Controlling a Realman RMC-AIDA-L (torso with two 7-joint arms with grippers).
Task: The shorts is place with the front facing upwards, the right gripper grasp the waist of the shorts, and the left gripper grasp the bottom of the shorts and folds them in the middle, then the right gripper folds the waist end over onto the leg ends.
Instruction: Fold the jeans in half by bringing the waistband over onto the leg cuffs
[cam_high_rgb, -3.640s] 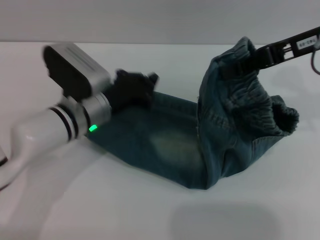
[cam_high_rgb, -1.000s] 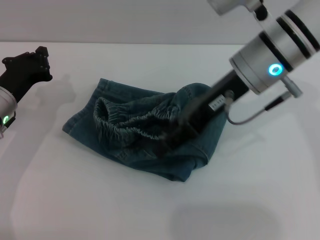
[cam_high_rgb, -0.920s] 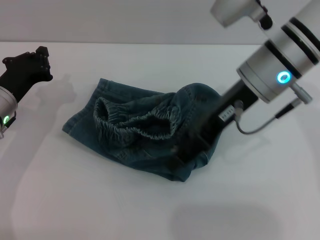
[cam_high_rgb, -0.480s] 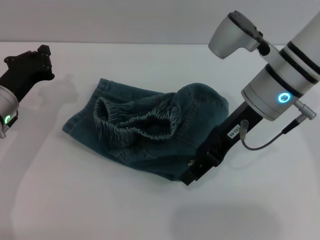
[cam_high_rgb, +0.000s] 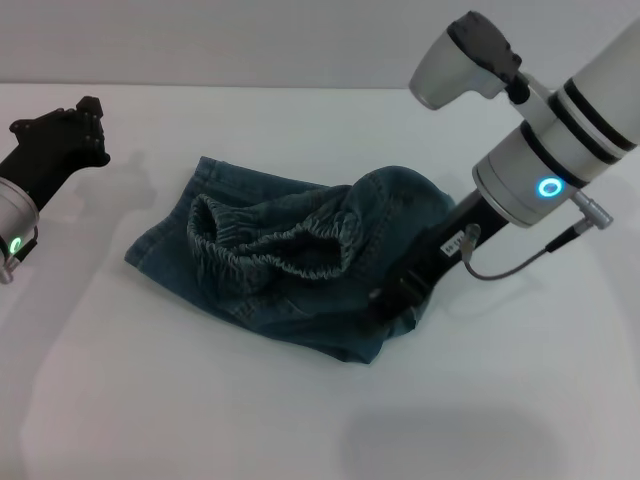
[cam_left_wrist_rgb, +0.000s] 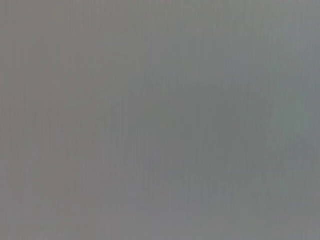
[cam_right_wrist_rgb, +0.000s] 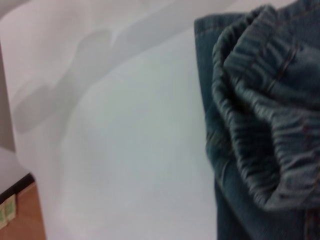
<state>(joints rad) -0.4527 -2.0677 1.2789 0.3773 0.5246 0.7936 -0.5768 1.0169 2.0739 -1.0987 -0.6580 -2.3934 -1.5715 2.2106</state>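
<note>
Fingers of the right gripper (cam_high_rgb: 392, 296), black, hover above the right part of the folded shorts (cam_high_rgb: 290, 260); they pinch no cloth. Denim lies mid-table (cam_high_rgb: 250, 400), long axis running left to right, ruffled waist (cam_high_rgb: 265, 240) on top, opening leftward. Half a second ago that gripper sat lower, just off the hem. Left gripper (cam_high_rgb: 60, 135) hovers far left, fingers shut.

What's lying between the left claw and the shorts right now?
Nothing: in the head view only bare white table separates the left claw, off at the robot's left, from the folded shorts.
</note>
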